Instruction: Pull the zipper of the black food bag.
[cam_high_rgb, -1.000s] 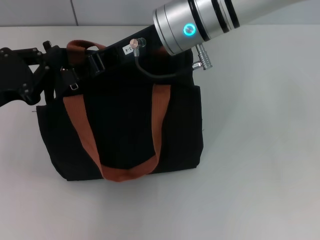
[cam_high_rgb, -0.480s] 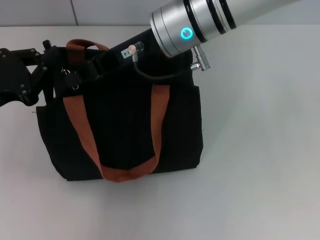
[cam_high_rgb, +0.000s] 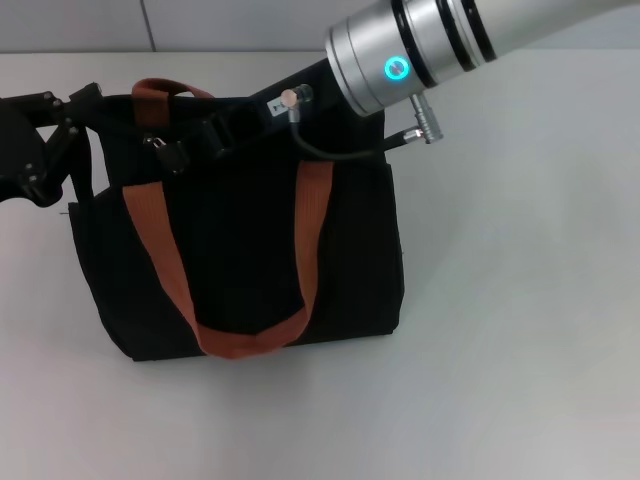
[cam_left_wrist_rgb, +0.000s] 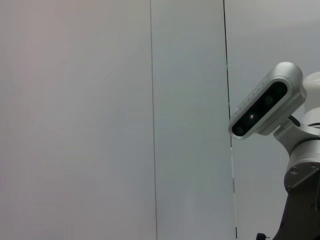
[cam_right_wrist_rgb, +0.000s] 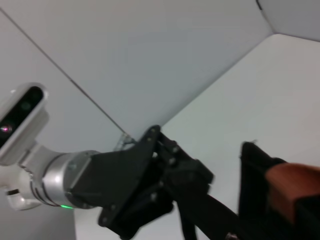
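The black food bag (cam_high_rgb: 250, 250) stands on the white table, with rust-orange strap handles (cam_high_rgb: 160, 260) hanging over its front. My right gripper (cam_high_rgb: 172, 150) reaches in from the upper right along the bag's top. It is shut on the small silver zipper pull (cam_high_rgb: 157, 143) near the top left corner. My left gripper (cam_high_rgb: 88, 105) is at the far left, shut on the bag's top left corner. The right wrist view shows the left gripper (cam_right_wrist_rgb: 165, 175) and a corner of the bag (cam_right_wrist_rgb: 255, 165). The zip track is hidden under the right gripper.
The silver right forearm (cam_high_rgb: 420, 50) with its lit teal ring crosses above the bag's top right. The white table (cam_high_rgb: 520, 330) spreads to the right of and in front of the bag. The left wrist view shows only a grey wall and the right arm's wrist camera (cam_left_wrist_rgb: 267, 107).
My right arm has moved to the right and the silver pull has shifted up and right with it. My left gripper has drawn slightly to the left, tautening the bag's top.
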